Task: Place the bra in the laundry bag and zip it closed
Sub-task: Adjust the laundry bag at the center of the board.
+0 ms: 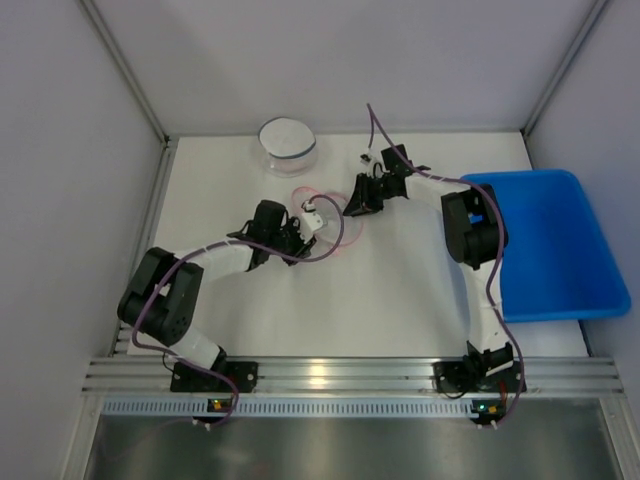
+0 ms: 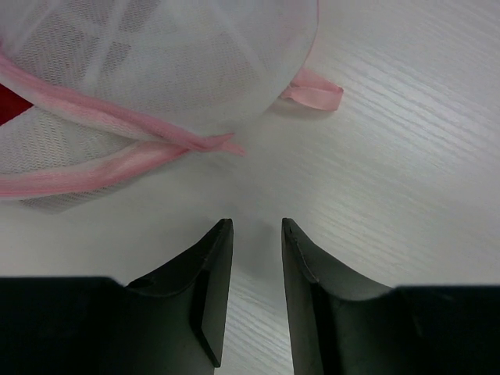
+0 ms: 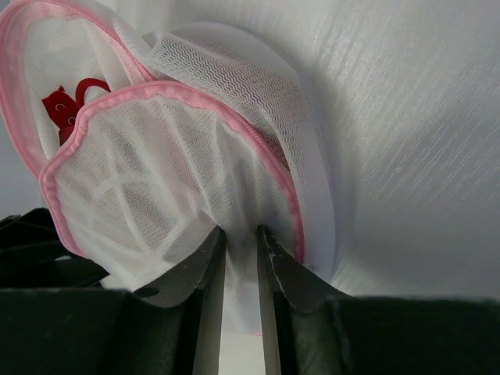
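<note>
The laundry bag [image 1: 325,212] is a white mesh pouch with pink trim, lying mid-table between both arms. The red bra [image 3: 66,105] shows inside its open mouth. My right gripper [image 3: 242,229] has its jaws pinched on a fold of the bag's mesh [image 3: 195,180], beside the pink zipper edge [image 3: 285,183]. In the top view the right gripper [image 1: 357,200] is at the bag's right side. My left gripper [image 2: 256,223] is open over bare table, just short of the bag [image 2: 141,62] and its pink seam end [image 2: 223,144]. From above, that left gripper [image 1: 312,222] sits at the bag's left edge.
A round white mesh container [image 1: 287,145] stands at the back of the table. A blue bin [image 1: 560,290] lies along the right side. A pink loop tab [image 2: 312,92] sticks out from the bag. Grey walls close in the left and back.
</note>
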